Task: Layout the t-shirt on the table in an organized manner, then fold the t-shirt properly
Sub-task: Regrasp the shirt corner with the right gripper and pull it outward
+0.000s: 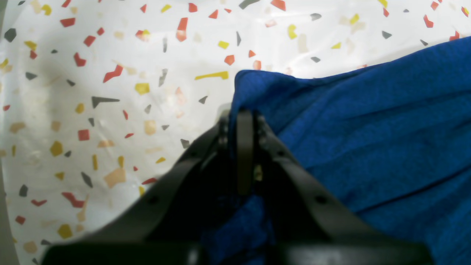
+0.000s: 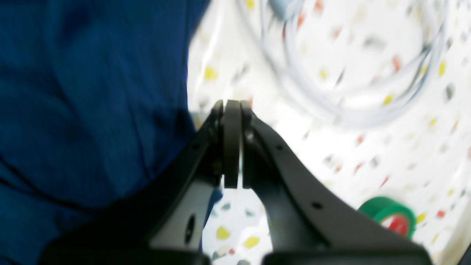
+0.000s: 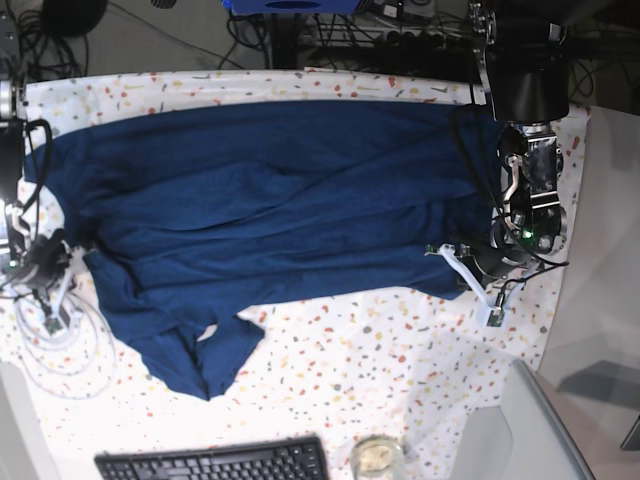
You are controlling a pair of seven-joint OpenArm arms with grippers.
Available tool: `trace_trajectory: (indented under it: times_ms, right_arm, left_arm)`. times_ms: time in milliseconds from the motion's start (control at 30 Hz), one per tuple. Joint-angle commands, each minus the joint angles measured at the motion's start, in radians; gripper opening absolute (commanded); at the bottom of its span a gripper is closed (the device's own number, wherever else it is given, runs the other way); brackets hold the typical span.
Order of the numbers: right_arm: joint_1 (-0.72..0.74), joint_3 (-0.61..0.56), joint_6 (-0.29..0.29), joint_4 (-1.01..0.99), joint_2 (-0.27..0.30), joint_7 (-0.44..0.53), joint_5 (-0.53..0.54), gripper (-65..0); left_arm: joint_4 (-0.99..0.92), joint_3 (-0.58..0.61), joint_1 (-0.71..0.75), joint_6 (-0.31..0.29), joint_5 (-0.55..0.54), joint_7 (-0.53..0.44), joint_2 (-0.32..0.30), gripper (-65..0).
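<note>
T-shirt [image 3: 270, 190]: one, dark navy blue, plain, short-sleeved; lies spread across the far half of the table [image 3: 370, 360], long axis running side to side in the base view, with broad creases across the body. One sleeve or corner hangs forward toward the near edge on that view's left, ending in two rumpled lobes. In the wrist views the same cloth reads as brighter blue [image 1: 368, 140] and deep blue [image 2: 81, 92].

Table: one, covered in white cloth with red, orange, yellow and grey flecks; bare speckled area visible in the left wrist view [image 1: 110, 92] and the right wrist view [image 2: 368, 154].

Left gripper [image 1: 244, 121]: one, black, jaws pressed together on an edge of the t-shirt; fabric runs between and beneath the fingers. In the base view it sits at the garment's edge on that view's right [image 3: 478, 262].

Right gripper [image 2: 232, 110]: one, black, jaws closed with pads touching; the t-shirt lies just beside it, and whether any cloth is pinched cannot be told. In the base view it sits at that view's left [image 3: 45, 262], by the garment's edge.

Other items: one coil of white cable [image 2: 349, 106], blurred; one green tape roll [image 2: 388, 217]; one black keyboard [image 3: 215, 462] at the near edge; one small round container [image 3: 377, 457] just beside it
</note>
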Motion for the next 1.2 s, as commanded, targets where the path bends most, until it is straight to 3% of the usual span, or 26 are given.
trace_trajectory:
  times_ms: [0, 133, 200, 300, 333, 400, 600, 733, 800, 1100, 1167]
  right_arm:
    - [0.042, 0.011, -0.008, 0.038, 0.020, 0.022, 0.013, -62.9]
    - [0.059, 0.062, -0.004, 0.092, -0.019, 0.013, 0.015, -57.9]
    - [0.100, 0.085, -0.004, 0.057, -0.057, 0.013, 0.009, -44.9]
    - [0.152, 0.086, -0.002, -0.057, -0.069, 0.028, 0.009, -24.0]
    - [0.169, 0.086, -0.002, -0.092, -0.080, 0.043, 0.009, -19.8]
    - [0.195, 0.085, -0.001, -0.170, -0.097, 0.111, 0.007, -17.9]
    - [0.257, 0.020, -0.008, -0.387, -0.100, 0.224, 0.007, -19.1]
    - [0.245, -0.036, -0.008, -0.407, -0.101, 0.264, 0.007, -20.9]
    - [0.245, -0.041, -0.008, -0.407, -0.101, 0.263, 0.009, -26.3]
    - [0.251, -0.046, -0.008, -0.407, -0.098, 0.263, 0.009, -62.7]
    - [0.252, -0.047, -0.008, -0.402, -0.095, 0.267, 0.009, -65.0]
  left_arm:
    - [0.016, -0.002, -0.021, -0.003, -0.007, -0.019, -0.007, -65.0]
    - [0.016, -0.002, -0.021, -0.003, -0.007, -0.019, -0.007, -65.0]
    - [0.016, -0.002, -0.021, -0.003, -0.007, -0.019, -0.009, -65.0]
    - [0.016, -0.002, -0.021, -0.003, -0.007, -0.019, -0.009, -65.0]
    - [0.016, -0.002, -0.021, -0.003, -0.007, -0.019, -0.009, -65.0]
    - [0.016, -0.002, -0.021, -0.003, -0.007, -0.019, -0.010, -65.0]
    - [0.016, -0.002, -0.021, -0.003, -0.007, -0.020, -0.012, -65.0]
    - [0.016, -0.002, -0.021, -0.003, -0.007, -0.020, -0.012, -65.0]
    - [0.016, -0.002, -0.021, -0.003, -0.007, -0.020, -0.012, -65.0]
    - [0.016, -0.002, -0.021, -0.003, -0.007, -0.020, -0.012, -65.0]
    - [0.016, -0.002, -0.021, -0.003, -0.007, -0.019, -0.012, -65.0]
